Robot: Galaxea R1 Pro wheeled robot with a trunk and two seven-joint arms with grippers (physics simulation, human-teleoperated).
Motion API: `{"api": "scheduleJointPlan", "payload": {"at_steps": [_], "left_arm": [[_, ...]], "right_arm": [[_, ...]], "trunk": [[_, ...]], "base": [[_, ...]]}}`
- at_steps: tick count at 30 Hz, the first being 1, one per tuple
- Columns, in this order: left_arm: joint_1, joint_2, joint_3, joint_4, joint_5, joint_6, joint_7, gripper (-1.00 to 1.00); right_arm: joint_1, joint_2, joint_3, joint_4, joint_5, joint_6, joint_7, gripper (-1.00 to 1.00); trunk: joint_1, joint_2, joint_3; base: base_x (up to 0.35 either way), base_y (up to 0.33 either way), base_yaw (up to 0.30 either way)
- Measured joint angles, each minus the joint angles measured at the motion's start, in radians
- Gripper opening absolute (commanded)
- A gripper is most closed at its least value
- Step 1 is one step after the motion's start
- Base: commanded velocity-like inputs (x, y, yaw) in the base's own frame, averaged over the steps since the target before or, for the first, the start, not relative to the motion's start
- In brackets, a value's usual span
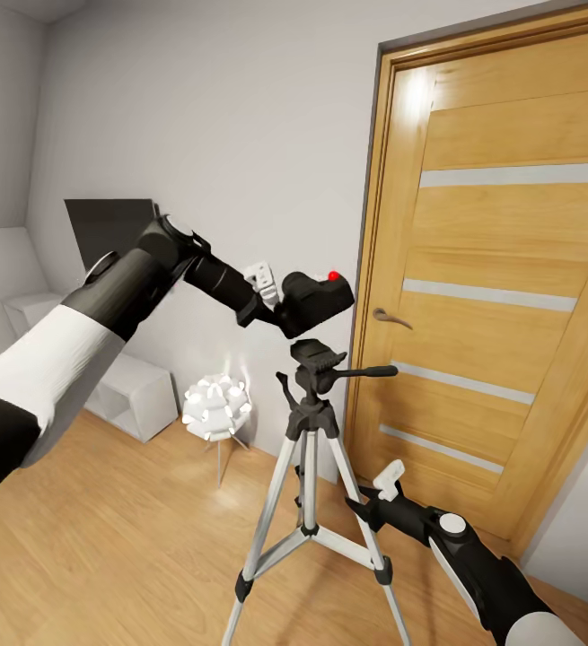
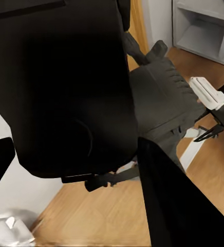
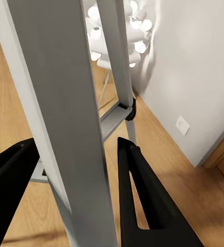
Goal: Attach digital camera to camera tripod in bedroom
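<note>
The door [image 1: 509, 269] stands behind everything, and the tripod [image 1: 307, 467] rises in front of it on the wood floor [image 1: 105, 538], its black head [image 1: 316, 359] directly under the left claw [image 1: 280, 309], its pan handle [image 1: 370, 370] pointing toward the door. The left claw is closed on the camera [image 1: 316, 301], which hangs just above the head with a small gap, tilted a little, a red dot on its top. In the left wrist view the camera [image 2: 66, 87] sits close against the lens and the head [image 2: 161, 103] lies beyond it. The right claw [image 1: 365, 502] is low, its jaws spread on either side of a silver leg [image 3: 66, 118], seemingly not clamped; whether a pad touches the leg I cannot tell. A white ball lamp [image 1: 215, 408] stands beyond that leg. To do the mounting well, I would level the camera so its base lies parallel to the head's plate, centre it over the plate, then lower it straight down slowly. The likely fault is a sideways push tipping the light tripod, so steadying the leg with the right claw looks wise.
</note>
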Motion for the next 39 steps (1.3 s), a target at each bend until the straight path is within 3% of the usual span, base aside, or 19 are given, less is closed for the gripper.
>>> {"api": "scheduleJointPlan", "payload": {"at_steps": [5,9,13,21,36,38,39], "left_arm": [[-0.012,-0.030,-0.004,0.027,-0.091,0.003,-0.048,-1.00],[-0.026,-0.056,-0.005,0.049,-0.129,0.007,-0.067,-1.00],[-0.064,-0.087,-0.007,0.125,-0.154,0.028,-0.080,-1.00],[-0.114,-0.120,-0.010,0.209,-0.162,0.045,-0.089,-1.00],[-0.189,-0.127,-0.013,0.232,-0.159,0.082,-0.096,-1.00],[-0.193,-0.126,-0.024,0.233,-0.158,0.093,-0.098,-1.00],[-0.198,-0.121,-0.082,0.240,-0.140,0.115,-0.101,-1.00]], "right_arm": [[0.000,0.000,0.000,0.000,0.000,0.000,0.000,-1.00],[0.000,0.000,0.001,0.000,0.000,0.000,0.000,-1.00],[0.000,0.000,0.001,0.000,0.000,0.000,0.000,-1.00],[0.000,0.001,0.002,0.000,0.001,0.000,0.000,-1.00],[0.001,0.010,0.001,0.002,0.003,-0.001,-0.010,-1.00],[0.001,0.013,0.000,0.003,0.003,-0.001,-0.014,-1.00],[0.001,0.018,0.001,0.002,0.008,-0.001,-0.016,-1.00]], "trunk": [[0.000,0.000,0.000],[0.000,0.000,0.000],[0.000,0.000,0.000],[0.000,0.000,0.000],[0.000,0.000,0.000],[0.000,0.000,0.000],[0.000,0.000,0.000]], "base": [[0.000,0.000,0.000],[0.000,0.000,0.000],[0.000,0.000,0.000],[0.000,0.000,0.000],[0.000,0.000,0.000],[0.000,0.000,0.000],[0.000,0.000,0.000]]}}
